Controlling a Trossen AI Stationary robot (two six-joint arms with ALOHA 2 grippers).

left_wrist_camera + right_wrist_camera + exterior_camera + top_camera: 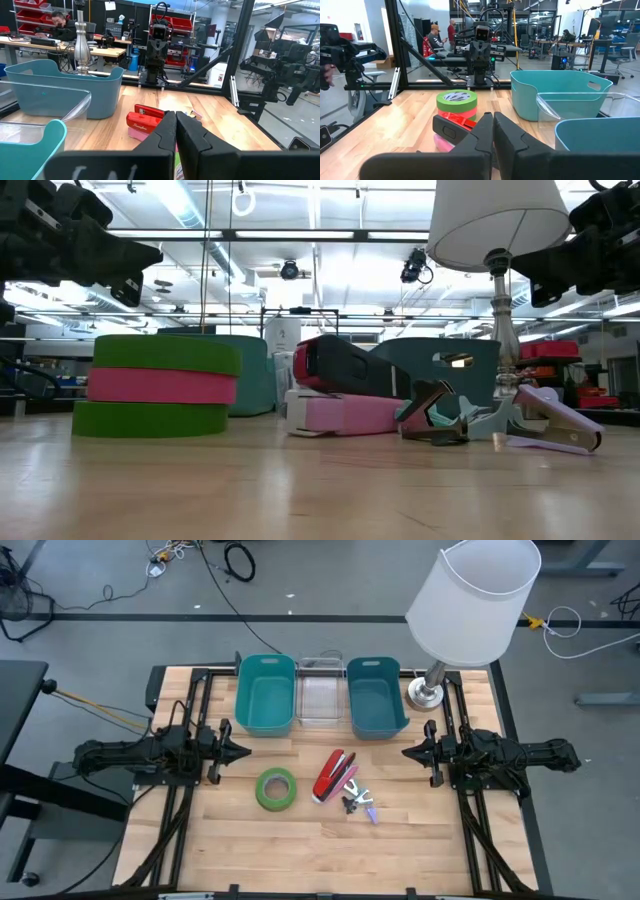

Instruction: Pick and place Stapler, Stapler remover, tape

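Note:
Red and pink staplers lie on the table's middle, also in the low view (345, 395). A stack of green and pink tape rolls (276, 788) lies flat to their left (158, 385). A staple remover with lilac handles (360, 804) rests near the staplers' near-right side (470, 420). My left gripper (243, 751) hovers shut at the table's left side, above the table, pointing right. My right gripper (408, 752) hovers shut at the right side, pointing left. Neither touches anything.
Two teal bins (266, 694) (375, 696) and a clear container (321, 692) between them stand along the far edge. A lamp with a white shade (472, 600) stands at the far right corner. Bare wood lies along the near side (320, 855).

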